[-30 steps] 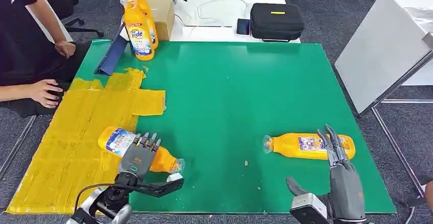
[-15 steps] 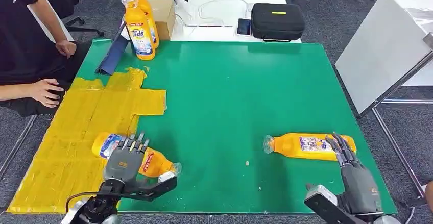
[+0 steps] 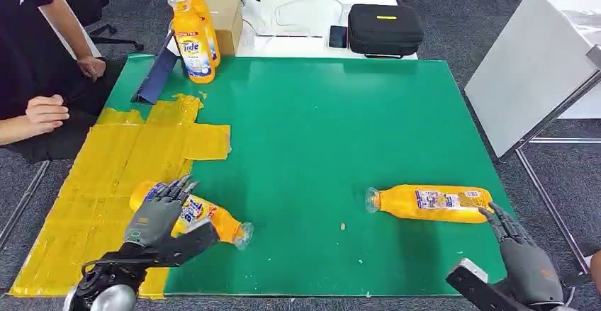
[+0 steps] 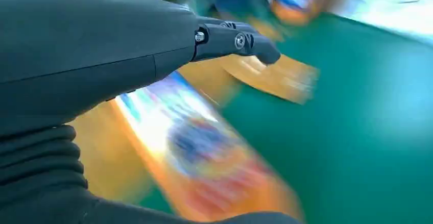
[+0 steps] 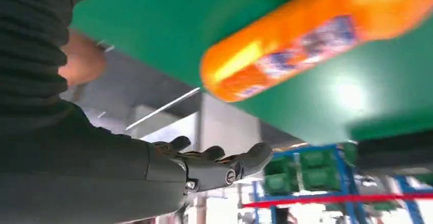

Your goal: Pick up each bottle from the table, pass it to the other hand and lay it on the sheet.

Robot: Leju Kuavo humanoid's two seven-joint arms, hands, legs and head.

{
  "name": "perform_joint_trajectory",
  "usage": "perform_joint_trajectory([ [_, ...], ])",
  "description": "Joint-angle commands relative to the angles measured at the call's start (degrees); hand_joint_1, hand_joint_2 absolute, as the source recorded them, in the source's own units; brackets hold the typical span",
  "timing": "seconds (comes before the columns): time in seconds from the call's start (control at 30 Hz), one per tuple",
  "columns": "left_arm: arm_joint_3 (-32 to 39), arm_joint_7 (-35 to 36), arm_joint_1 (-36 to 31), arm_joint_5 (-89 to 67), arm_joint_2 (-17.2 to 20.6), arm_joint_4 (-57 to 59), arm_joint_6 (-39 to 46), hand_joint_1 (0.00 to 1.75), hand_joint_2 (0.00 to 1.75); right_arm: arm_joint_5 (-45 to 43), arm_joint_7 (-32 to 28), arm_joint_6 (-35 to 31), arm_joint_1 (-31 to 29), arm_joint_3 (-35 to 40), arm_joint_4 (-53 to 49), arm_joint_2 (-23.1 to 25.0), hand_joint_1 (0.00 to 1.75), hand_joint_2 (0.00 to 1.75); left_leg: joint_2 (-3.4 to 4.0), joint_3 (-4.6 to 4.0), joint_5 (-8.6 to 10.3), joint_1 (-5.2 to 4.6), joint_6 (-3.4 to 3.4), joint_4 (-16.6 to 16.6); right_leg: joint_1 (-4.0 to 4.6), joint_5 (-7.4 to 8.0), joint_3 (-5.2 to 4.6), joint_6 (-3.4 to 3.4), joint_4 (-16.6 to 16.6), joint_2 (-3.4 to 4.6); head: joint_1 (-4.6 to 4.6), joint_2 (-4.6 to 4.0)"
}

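Far edge of green table (image 3: pixel 340 112): two upright orange bottles (image 3: pixel 193 42), cardboard box (image 3: pixel 225 20), black case (image 3: pixel 385 29); a person's hand (image 3: pixel 44 112) hangs off the left side. Bottle on sheet (image 3: pixel 205 219) lies half on the yellow sheet (image 3: pixel 120 169), cap toward centre; left hand (image 3: pixel 152 215) is raised over it, fingers spread. Second bottle (image 3: pixel 429 203) lies flat, orange, labelled, near the right edge; right hand (image 3: pixel 521 251) just beside it, fingers apart, empty.

Blurred in the wrist view: bottle label (image 4: pixel 204 147) under the left hand (image 4: pixel 102 81); smeared too, second bottle (image 5: pixel 316 35); cut off by the frame edge: right hand (image 3: pixel 528 265), seated person (image 3: pixel 28 56).
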Motion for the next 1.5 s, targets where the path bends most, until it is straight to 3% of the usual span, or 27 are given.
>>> perform_joint_trajectory([
  [0.03, 2.16, -1.76, 9.05, 35.76, -5.80, -6.37, -0.78, 0.00, 0.00, 7.00, 3.34, 1.61, -9.31, -1.51, 12.27, 1.57, 0.00, 1.75, 0.46, 0.23, -0.11, 0.04, -0.16, -0.05, 0.03, 0.11, 0.13, -0.08, -0.15, 0.51, 0.00, 0.00],
  [0.13, 1.08, -2.45, 9.20, 43.30, -4.82, -6.71, -0.46, 0.00, 0.00, 8.32, 5.63, 0.95, -10.07, 1.71, 13.00, 0.66, 0.00, 1.75, 0.49, 0.23, -0.07, -0.07, -0.16, -0.08, -0.03, 0.17, 0.52, 0.00, -0.10, 0.50, -0.02, 0.00],
  [0.3, -0.69, -1.25, 6.66, 46.34, -3.93, -7.05, 0.57, 0.00, 0.00, 10.94, 10.93, 0.72, -12.65, 4.52, 14.06, 0.64, 0.00, 1.75, 0.20, 0.01, 0.09, -0.01, -0.07, -0.02, 0.07, 0.20, -0.20, 0.07, -0.06, 0.23, 0.00, 0.00],
  [0.47, -1.44, -1.18, 6.12, 47.26, -3.37, -7.21, 1.37, 0.00, 0.00, 10.91, 14.09, 1.72, -15.46, 3.59, 17.00, 0.02, 0.00, 1.75, 0.18, 0.06, 0.11, -0.02, -0.04, -0.02, 0.06, 0.18, -0.13, 0.07, -0.05, 0.24, 0.00, 0.02],
  [1.1, -2.56, -1.90, 7.38, 47.35, -2.64, -9.16, 1.69, 0.00, 0.00, 15.02, 14.69, 1.81, -17.69, 5.60, 20.44, -0.60, 0.00, 1.75, 0.16, 0.00, 0.16, -0.08, 0.09, -0.01, 0.06, 0.20, 0.36, 0.12, -0.02, 0.21, -0.02, 0.00],
  [1.5, -4.01, 2.24, 5.44, 49.48, -3.47, -12.18, 3.20, 0.00, 0.00, 17.23, 17.65, 6.05, -24.75, 15.03, 19.91, 0.26, 0.00, 1.75, 0.22, -0.11, 0.22, -0.12, 0.14, 0.06, 0.03, 0.23, 0.25, 0.14, 0.10, 0.25, 0.00, 0.00],
])
